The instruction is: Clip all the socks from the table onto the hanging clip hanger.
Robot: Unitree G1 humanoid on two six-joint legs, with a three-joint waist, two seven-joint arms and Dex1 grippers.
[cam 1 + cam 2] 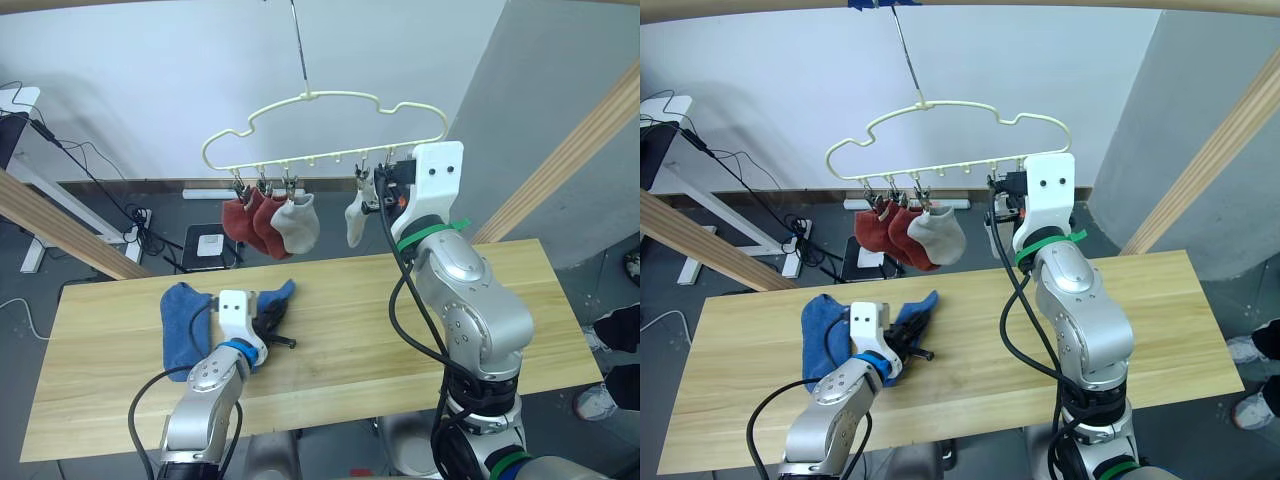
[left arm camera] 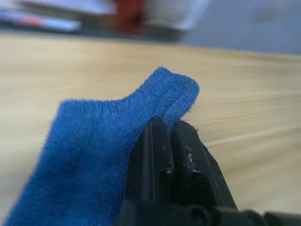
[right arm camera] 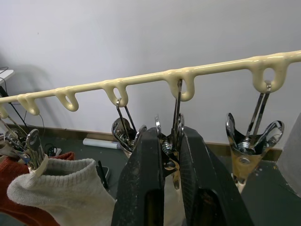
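On the table (image 1: 420, 330) two blue socks remain near the left part of the far edge: one lies bunched flat (image 1: 182, 325), and the other (image 2: 94, 155) has its cuff pinched between the pressed-together fingers of the left pincer (image 1: 272, 325), low over the wood. Above the far edge the clip hanger (image 1: 320, 135) hangs from its thin hook with four socks already clipped: two rust red socks (image 1: 245, 220) and a light grey sock (image 1: 297, 225) crowded together at its left end, and a second light grey sock (image 1: 356, 220) further right. The right pincer (image 3: 163, 155) is raised to the bar and squeezes the wings of one metal clip (image 3: 175, 136), the clip just to the right of the one that carries that second grey sock. So four of six look done, and the step in hand seems to be fetching a blue sock while a clip is worked. The risks follow from this. If the squeezed clip knocks against the grey sock's own, that sock could drop. The hanger hangs freely, so a sideways pull could swing it and shake the crowded socks. The left grip is on the cuff's very edge, and soft knit may slip out as it is lifted, or drag the neighbouring blue sock along.
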